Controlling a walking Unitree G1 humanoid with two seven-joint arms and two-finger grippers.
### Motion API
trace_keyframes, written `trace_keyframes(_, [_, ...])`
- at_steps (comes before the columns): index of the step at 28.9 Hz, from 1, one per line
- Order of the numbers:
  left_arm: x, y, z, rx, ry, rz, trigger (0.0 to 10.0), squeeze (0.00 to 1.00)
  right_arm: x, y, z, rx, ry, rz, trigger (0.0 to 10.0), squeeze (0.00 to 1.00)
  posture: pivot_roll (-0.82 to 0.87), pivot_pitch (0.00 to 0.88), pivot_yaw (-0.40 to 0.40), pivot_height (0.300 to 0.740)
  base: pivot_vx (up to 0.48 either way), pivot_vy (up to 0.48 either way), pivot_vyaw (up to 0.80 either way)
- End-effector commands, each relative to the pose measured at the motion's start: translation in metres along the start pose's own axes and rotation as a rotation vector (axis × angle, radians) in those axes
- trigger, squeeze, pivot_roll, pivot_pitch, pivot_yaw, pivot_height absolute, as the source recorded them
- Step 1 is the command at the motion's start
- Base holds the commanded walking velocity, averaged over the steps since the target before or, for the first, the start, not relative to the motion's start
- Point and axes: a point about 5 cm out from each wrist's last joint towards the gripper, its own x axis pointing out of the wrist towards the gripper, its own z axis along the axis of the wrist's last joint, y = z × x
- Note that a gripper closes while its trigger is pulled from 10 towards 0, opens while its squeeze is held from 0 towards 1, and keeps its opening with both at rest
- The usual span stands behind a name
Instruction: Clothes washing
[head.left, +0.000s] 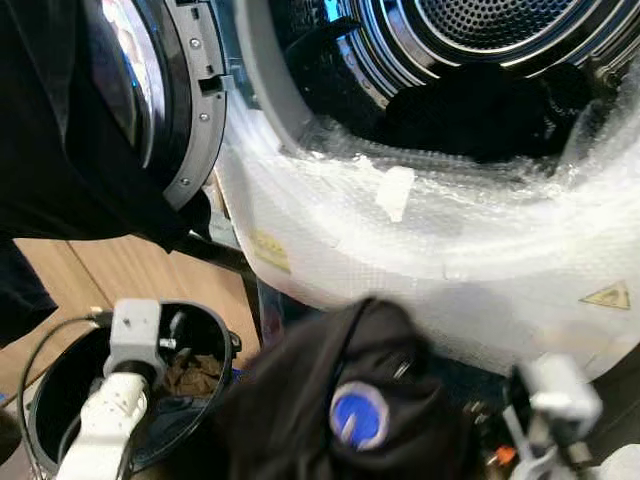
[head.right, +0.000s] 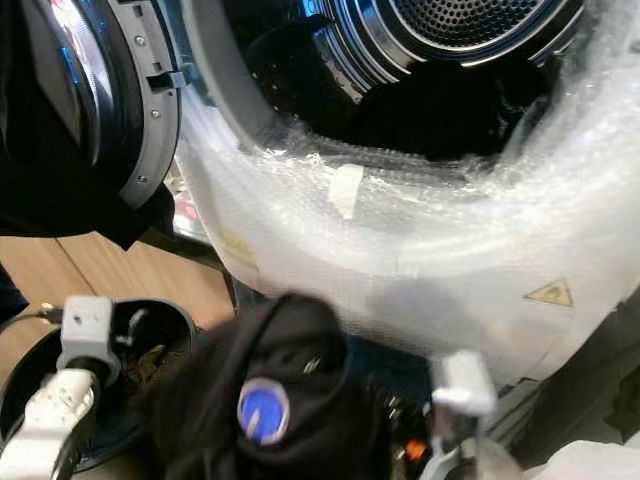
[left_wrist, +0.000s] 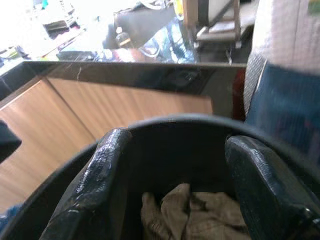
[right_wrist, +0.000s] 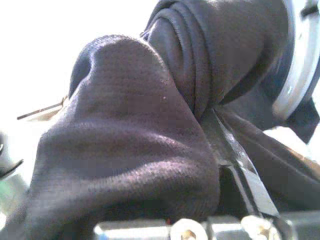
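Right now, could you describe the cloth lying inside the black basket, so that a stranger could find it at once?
Start at the washing machine, whose open front is wrapped in bubble wrap. Below its open door, on the robot's left, stands a round black basket, and the left gripper hangs over it with open jaws. At its bottom lies a crumpled brown-beige cloth, the only pale fabric; the other garments are black.

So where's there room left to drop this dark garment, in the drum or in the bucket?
In the washer drum, the upper part above the dark laundry pile is open; the pile crowds the bottom by the bubble-wrapped rim. The black bucket has space above the tan cloth, where the left gripper hangs open. The right gripper holds the dark garment.
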Motion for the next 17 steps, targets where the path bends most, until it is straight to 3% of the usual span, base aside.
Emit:
trace_keyframes(1, [0.002,-0.002,0.002,0.016,-0.042,0.014,10.0,0.0,0.01,-0.001,0.02,-0.051,-0.059,0.008,0.0,0.0,-0.03,0.02,0.089,0.74,0.0,0.0,0.0])
trace_keyframes(4, [0.006,-0.007,0.007,0.061,-0.083,0.001,10.0,0.0,0.022,-0.005,0.045,-0.12,-0.128,0.029,0.0,0.0,-0.03,0.015,0.081,0.74,0.0,0.0,0.0])
trace_keyframes(8, [0.009,-0.014,0.005,0.061,-0.078,-0.014,10.0,0.0,0.038,-0.012,0.078,-0.185,-0.224,0.082,0.0,0.0,-0.03,0.004,0.086,0.74,0.0,0.0,0.0])
trace_keyframes(12, [0.01,-0.024,0.011,0.116,-0.137,-0.067,10.0,0.0,0.054,-0.027,0.114,-0.246,-0.331,0.08,0.0,0.0,-0.03,0.0,0.085,0.74,0.0,0.0,0.0])
trace_keyframes(17, [0.011,-0.03,0.011,0.101,-0.155,-0.06,10.0,0.0,0.072,-0.046,0.144,-0.332,-0.329,0.077,0.0,0.0,-0.03,0.0,0.071,0.74,0.0,0.0,0.0])
